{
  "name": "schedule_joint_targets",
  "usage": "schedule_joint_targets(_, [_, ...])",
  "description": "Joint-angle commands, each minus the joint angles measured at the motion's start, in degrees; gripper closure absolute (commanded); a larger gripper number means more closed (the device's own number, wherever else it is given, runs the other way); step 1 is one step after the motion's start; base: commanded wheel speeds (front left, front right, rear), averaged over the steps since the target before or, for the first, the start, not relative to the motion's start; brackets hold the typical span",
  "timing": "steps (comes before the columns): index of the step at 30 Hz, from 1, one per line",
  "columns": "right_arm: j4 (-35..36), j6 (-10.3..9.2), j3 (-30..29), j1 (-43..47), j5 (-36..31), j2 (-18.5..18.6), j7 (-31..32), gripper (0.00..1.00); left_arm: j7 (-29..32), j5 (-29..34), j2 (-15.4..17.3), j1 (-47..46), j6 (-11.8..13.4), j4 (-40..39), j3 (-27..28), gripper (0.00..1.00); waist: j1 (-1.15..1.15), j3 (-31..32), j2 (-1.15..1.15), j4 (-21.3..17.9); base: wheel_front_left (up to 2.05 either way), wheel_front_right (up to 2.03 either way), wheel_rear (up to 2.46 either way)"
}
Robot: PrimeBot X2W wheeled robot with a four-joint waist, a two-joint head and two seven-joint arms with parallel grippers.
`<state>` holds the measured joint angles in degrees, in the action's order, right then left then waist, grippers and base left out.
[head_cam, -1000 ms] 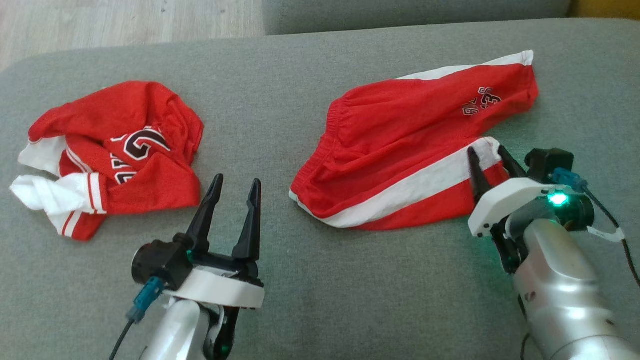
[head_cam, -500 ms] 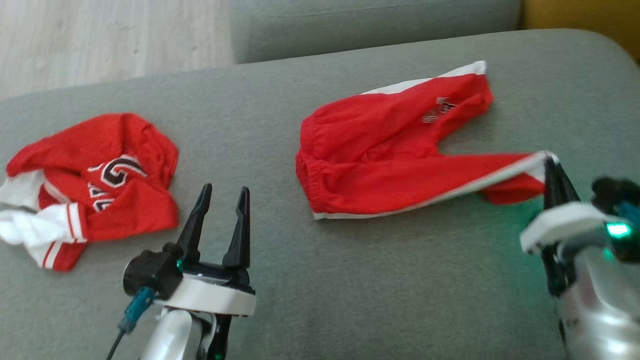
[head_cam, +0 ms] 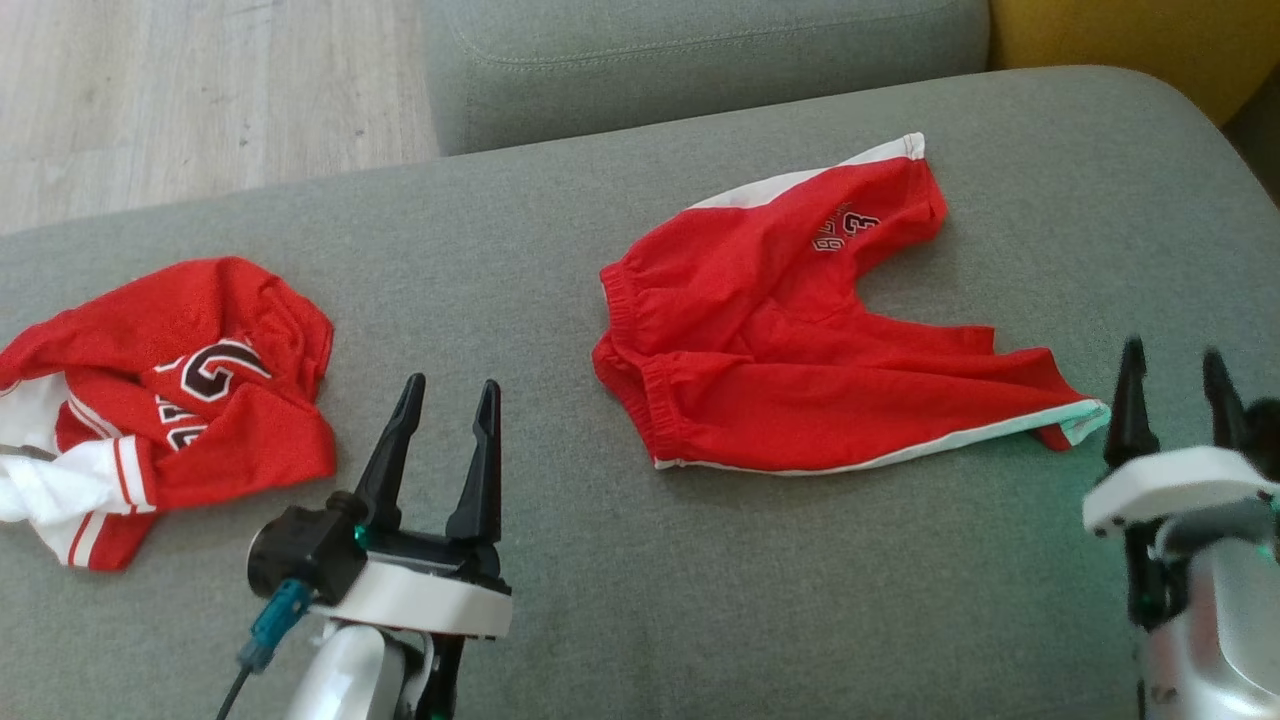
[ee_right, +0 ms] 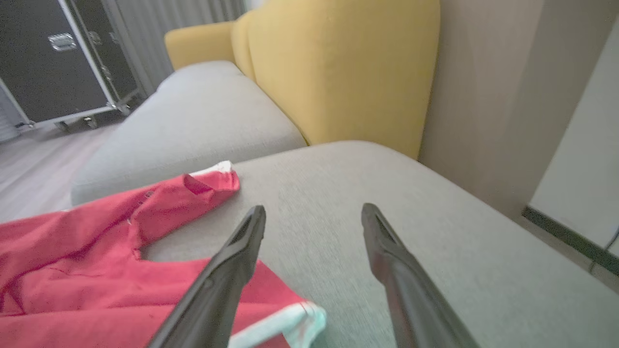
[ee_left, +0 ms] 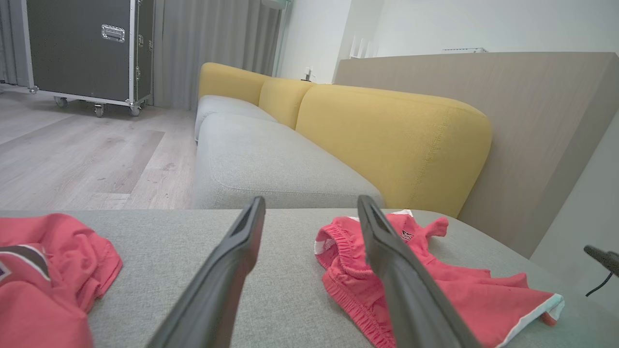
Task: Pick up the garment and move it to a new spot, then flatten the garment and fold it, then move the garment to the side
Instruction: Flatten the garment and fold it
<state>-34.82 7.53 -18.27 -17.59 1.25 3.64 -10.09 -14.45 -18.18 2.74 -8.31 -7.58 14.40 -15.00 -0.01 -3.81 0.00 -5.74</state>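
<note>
The garment, a pair of red shorts (head_cam: 800,340) with white side stripes, lies on the grey sofa seat (head_cam: 700,600) at centre right. Its two legs are spread apart and its waistband faces left. My right gripper (head_cam: 1170,365) stands open just right of the near leg's white hem (head_cam: 1085,420), holding nothing. In the right wrist view the shorts (ee_right: 87,251) lie left of and under that gripper's (ee_right: 313,212) left finger. My left gripper (head_cam: 447,395) is open over bare cushion, left of the shorts (ee_left: 459,295).
A crumpled red and white jersey (head_cam: 170,390) lies at the seat's left end. A second grey seat (head_cam: 700,50) and yellow backrests (head_cam: 1120,40) lie beyond. Wooden floor (head_cam: 150,90) is at far left, and a black wheeled case (ee_left: 77,48) stands further off.
My right gripper shut on the near leg's hem, pulled it out to the right, then let go and opened. The shorts' legs now lie spread. The head camera has turned right.
</note>
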Motion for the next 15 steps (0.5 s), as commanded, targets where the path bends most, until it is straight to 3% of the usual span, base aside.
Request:
schedule_joint_targets(1, [3.6, -0.04, 2.8, -1.2, -0.4, -0.4, -1.3, 0.00, -0.5, -0.3, 0.1, -1.2, 0.1, -1.9, 1.6, 0.00, 0.01, 0.1, 0.00, 0.1, 0.00, 0.00, 0.00])
schedule_joint_targets(9, [14.3, -0.04, 16.7, 2.9, 4.0, -0.7, -4.6, 0.00, -0.5, -0.2, 0.1, -1.5, 0.1, -2.1, 1.3, 0.00, 0.01, 0.0, 0.00, 1.3, 0.00, 0.00, 0.00])
schedule_joint_targets(15, [17.7, -0.04, 28.1, 5.9, 7.5, -0.7, -4.9, 0.00, -0.5, 0.0, 0.1, -1.8, 0.1, -1.9, 0.8, 0.00, 0.01, -0.7, 0.00, 3.3, 0.00, 0.00, 0.00])
